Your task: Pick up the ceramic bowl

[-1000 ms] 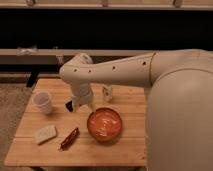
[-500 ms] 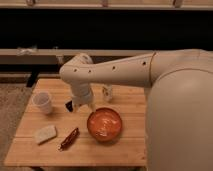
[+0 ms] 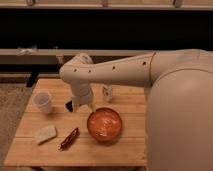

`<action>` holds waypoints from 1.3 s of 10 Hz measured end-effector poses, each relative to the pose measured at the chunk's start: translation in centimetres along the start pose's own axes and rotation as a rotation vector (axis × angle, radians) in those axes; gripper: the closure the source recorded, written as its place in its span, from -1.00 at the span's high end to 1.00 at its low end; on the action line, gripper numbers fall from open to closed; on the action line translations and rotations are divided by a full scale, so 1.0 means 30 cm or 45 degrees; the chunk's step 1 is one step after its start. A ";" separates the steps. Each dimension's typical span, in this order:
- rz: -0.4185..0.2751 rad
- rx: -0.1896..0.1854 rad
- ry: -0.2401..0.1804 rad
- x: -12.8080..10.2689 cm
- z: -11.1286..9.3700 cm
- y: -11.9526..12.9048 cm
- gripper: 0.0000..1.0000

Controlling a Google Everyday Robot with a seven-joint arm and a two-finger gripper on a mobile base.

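The ceramic bowl (image 3: pixel 104 125) is round, shallow and glossy orange-red with a paler streaky inside. It sits on the wooden table (image 3: pixel 130 150), right of centre and near the front. My white arm reaches in from the right and bends down over the table's middle. My gripper (image 3: pixel 79 106) hangs at the arm's end, just up and to the left of the bowl's rim, well above the tabletop. It holds nothing that I can see.
A small white cup (image 3: pixel 43 102) stands at the table's left. A pale flat block (image 3: pixel 45 134) and a dark red packet (image 3: pixel 69 138) lie at the front left. A small white object (image 3: pixel 107 93) stands behind the arm. A dark shelf runs along the back.
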 end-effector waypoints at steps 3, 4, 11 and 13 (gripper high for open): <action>0.000 0.000 0.000 0.000 0.000 0.000 0.30; 0.000 0.000 0.000 0.000 0.000 0.000 0.30; 0.101 -0.002 -0.007 -0.031 0.043 -0.152 0.30; 0.169 0.007 -0.009 -0.035 0.081 -0.294 0.30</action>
